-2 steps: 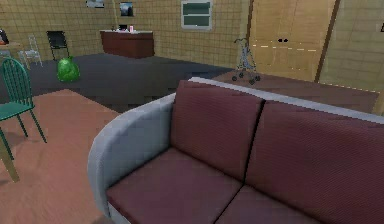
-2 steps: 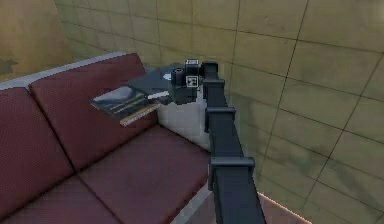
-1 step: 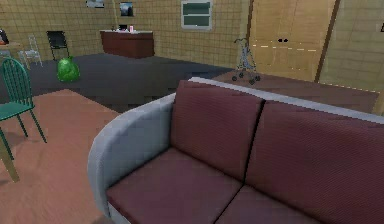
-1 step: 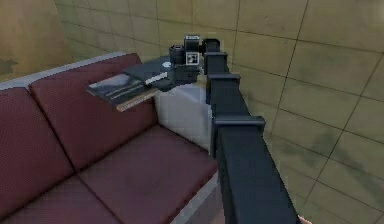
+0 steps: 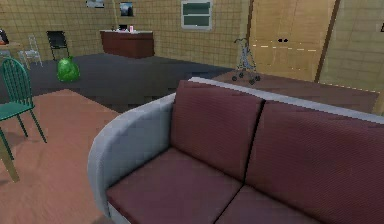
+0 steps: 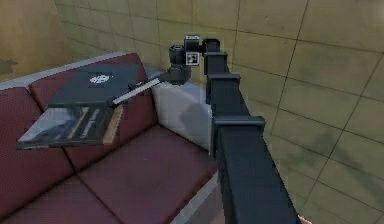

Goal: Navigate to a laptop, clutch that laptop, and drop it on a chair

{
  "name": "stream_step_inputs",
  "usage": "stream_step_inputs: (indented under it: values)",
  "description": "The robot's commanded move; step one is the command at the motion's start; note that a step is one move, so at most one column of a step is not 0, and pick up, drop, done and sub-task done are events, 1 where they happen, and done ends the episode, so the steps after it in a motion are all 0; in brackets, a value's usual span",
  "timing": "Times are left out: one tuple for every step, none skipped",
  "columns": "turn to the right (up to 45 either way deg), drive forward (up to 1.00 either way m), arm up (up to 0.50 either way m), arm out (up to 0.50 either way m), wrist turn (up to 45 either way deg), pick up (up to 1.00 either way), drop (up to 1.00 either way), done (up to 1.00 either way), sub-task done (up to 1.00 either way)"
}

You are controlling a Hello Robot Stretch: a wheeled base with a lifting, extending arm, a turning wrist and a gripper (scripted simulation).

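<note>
Arm (image 6: 240, 150) first, right up close: the dark bar reaches out across the sofa (image 6: 125, 175), over its pale grey end and the maroon seat. At its far end the gripper (image 6: 150, 86) has the laptop (image 6: 85, 105), and that's the story here. The dark machine hangs at the fingers, lid above and keyboard half tilted down, clear of the sofa's cushions with the backrest behind it. So the clutch looks made, I'd say. How wide the fingers are set can't be read from this angle. Held by one edge, the laptop droops on its free side, which I judge is why it rides high above the sofa: room to swing without clipping the backrest.

Now ahead. The sofa's arm and back lie right under the forward view, so the base sits tight alongside it for reach. Off the sofa's end, at the forward view's left, stands a green chair (image 5: 14, 88), the closest seat and, to my eye, the likely drop. Farther beyond the sofa: a grey walking frame (image 5: 245, 64), a green rounded thing (image 5: 67, 70), then a dark chair (image 5: 57, 42) and a reddish counter (image 5: 127, 43) by the far wall.
</note>
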Motion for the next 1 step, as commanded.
stream_step_inputs:
  values:
    - [0.0, 0.00, 0.00, 0.00, -45.0, 0.00, 0.00, 0.00, 0.00]
